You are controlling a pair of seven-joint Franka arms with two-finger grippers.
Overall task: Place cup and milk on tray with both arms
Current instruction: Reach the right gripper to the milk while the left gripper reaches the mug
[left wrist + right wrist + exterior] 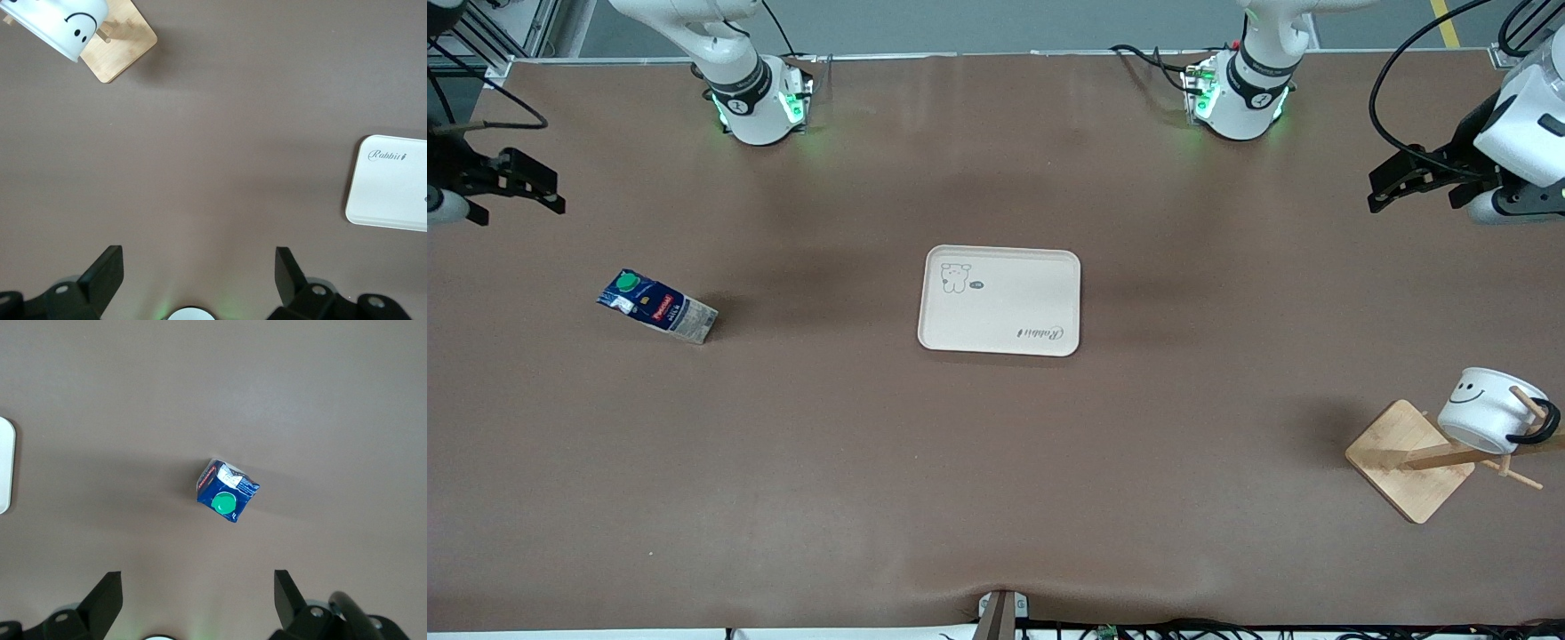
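Front view, "Rabbit" script on tray (1000, 300), red-labelled milk (657, 307), smiley cup (1489, 409), left hand (1409, 178) wide, right hand (516, 187) wide

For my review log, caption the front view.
Both arms wait open at the table ends; tray empty, milk standing, cup on its wooden stand.

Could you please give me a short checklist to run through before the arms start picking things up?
1. Flat cream rectangular tray bare, ready to receive: ok.
2. Small dark-blue milk carton with green cap upright on the table, toward the right arm's end: ok.
3. Small white smiley mug free to grasp: not ok, it hangs on the bamboo peg stand.
4. Right claw open, above the carton: ok.
5. Left claw open, holding nothing: ok.
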